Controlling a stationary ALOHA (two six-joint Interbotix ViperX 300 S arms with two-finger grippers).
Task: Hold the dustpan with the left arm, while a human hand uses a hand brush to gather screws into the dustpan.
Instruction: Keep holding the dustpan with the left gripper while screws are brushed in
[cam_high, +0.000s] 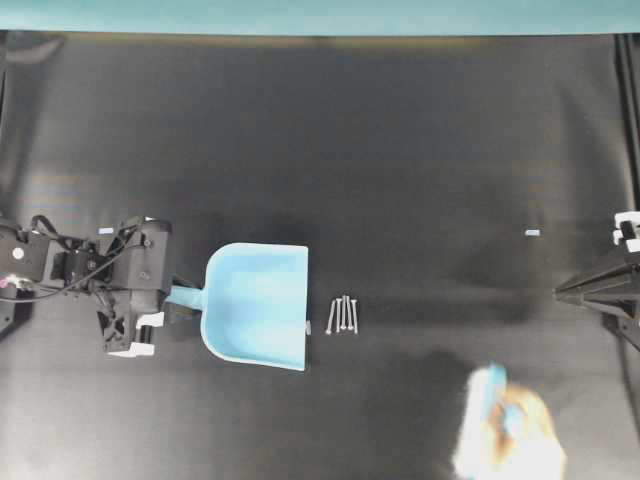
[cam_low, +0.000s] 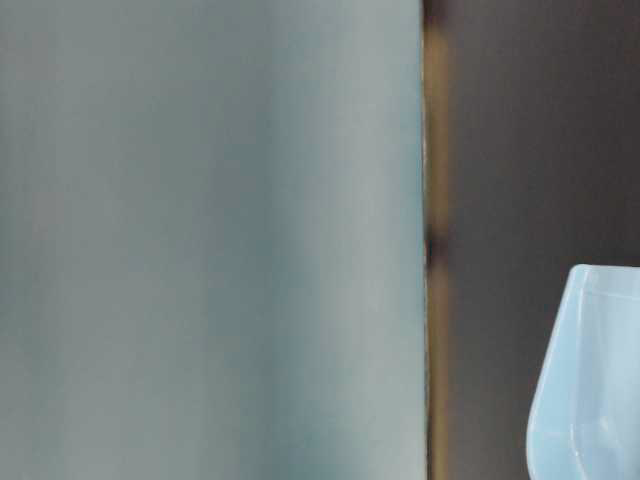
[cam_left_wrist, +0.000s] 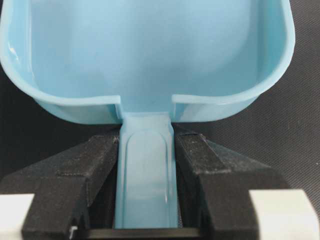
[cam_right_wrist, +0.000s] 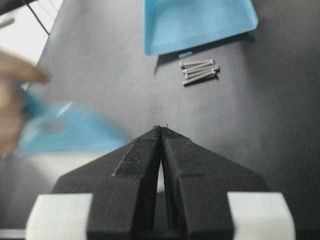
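My left gripper (cam_left_wrist: 145, 210) pinches the dustpan (cam_high: 258, 303) handle, mouth facing the screws (cam_high: 342, 314) just beyond its lip; right gripper (cam_right_wrist: 161, 131) rests pressed together. Next, I judge, the hand brush (cam_high: 487, 415) sweeps them in.

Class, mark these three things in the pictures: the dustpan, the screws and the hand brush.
dustpan (cam_high: 258, 305): overhead view, middle of the pan's floor.
screws (cam_high: 343, 314): overhead view, centre of the bunch, beside the pan's open edge.
hand brush (cam_high: 487, 398): overhead view, blurred blue back.
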